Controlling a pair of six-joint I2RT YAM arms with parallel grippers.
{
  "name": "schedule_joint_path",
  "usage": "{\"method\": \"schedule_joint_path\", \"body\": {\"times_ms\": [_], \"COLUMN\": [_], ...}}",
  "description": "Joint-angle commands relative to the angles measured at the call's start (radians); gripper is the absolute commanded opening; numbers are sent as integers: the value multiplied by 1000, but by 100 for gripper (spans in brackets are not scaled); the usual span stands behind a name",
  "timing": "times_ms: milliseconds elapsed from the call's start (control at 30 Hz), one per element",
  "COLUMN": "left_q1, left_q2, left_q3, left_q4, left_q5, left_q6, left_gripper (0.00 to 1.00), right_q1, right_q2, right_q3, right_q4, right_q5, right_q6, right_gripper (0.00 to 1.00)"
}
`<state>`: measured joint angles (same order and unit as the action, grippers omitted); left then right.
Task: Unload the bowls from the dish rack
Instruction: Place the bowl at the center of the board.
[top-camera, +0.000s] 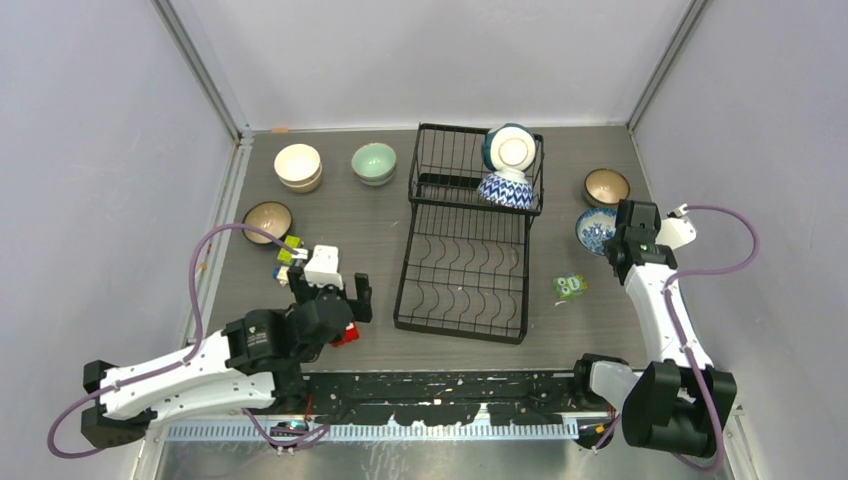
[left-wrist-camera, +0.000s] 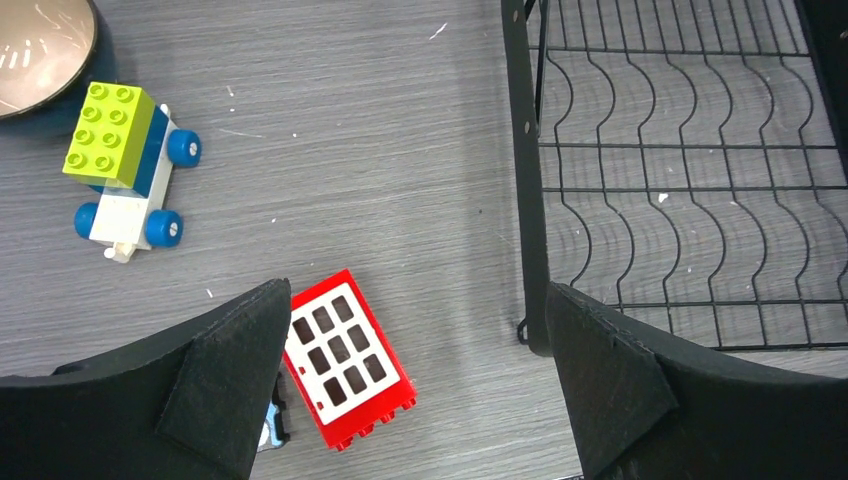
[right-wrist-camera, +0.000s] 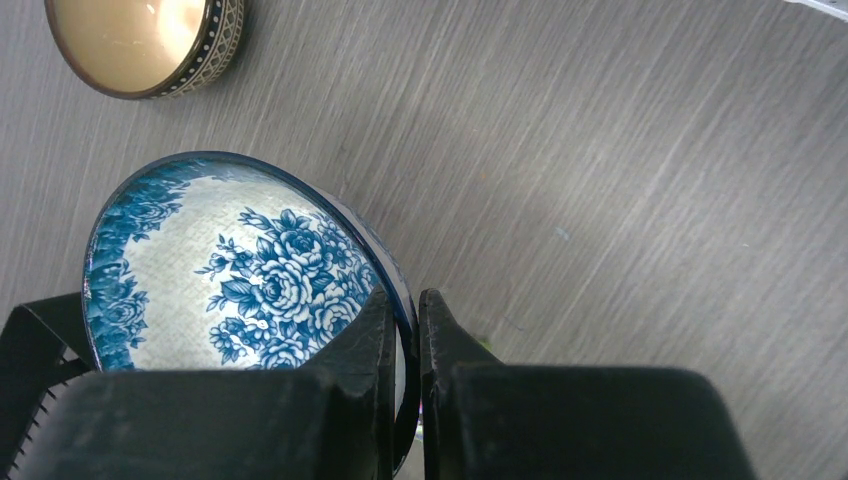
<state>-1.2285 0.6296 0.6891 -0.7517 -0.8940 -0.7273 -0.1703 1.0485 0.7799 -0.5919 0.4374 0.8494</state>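
**R gripper pinched on floral bowl rim; two bowls left in rack**

R gripper (right-wrist-camera: 405, 300) was clamped on the rim of the floral bowl (right-wrist-camera: 240, 270), one finger inside, one outside. The bowl was mouth up near the table; couldn't tell if it rested there. L gripper (left-wrist-camera: 418, 295) hung w/ jaws wide apart, holding nothing, red block (left-wrist-camera: 345, 360) just below it, rack (left-wrist-camera: 525, 200) frame at its 3 o'clock.

In top view, teal bowl (top-camera: 512, 148) on its side and zigzag bowl (top-camera: 505, 190) upside down sat in the rack's upper basket, approx 10 o'clock from R gripper, 2 o'clock from L.

Judged: glazed ceramic, so stiff, slick, chip-prone, and fairly heavy for a rim pinch. Best hold prob. rim or foot ring, lifted clear of the wires.
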Motion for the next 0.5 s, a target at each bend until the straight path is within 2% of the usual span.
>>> {"method": "schedule_joint_path", "body": {"times_ms": [0, 167, 467], "left_q1": [-1, 0, -1], "left_q2": [-15, 5, 29], "left_q3": [-3, -2, 5], "left_q4": [51, 23, 16], "left_q5": [-37, -50, -35], "left_q6": [-15, -42, -50], "left_gripper": [100, 100, 100], "right_q1": [-14, -20, -32], "right_q2": [44, 70, 117], "right_q3": [21, 28, -3], "right_q4": [195, 225, 320], "right_q5": [4, 33, 31], "right_q6": [56, 12, 27], "right_gripper": [1, 1, 1]}}
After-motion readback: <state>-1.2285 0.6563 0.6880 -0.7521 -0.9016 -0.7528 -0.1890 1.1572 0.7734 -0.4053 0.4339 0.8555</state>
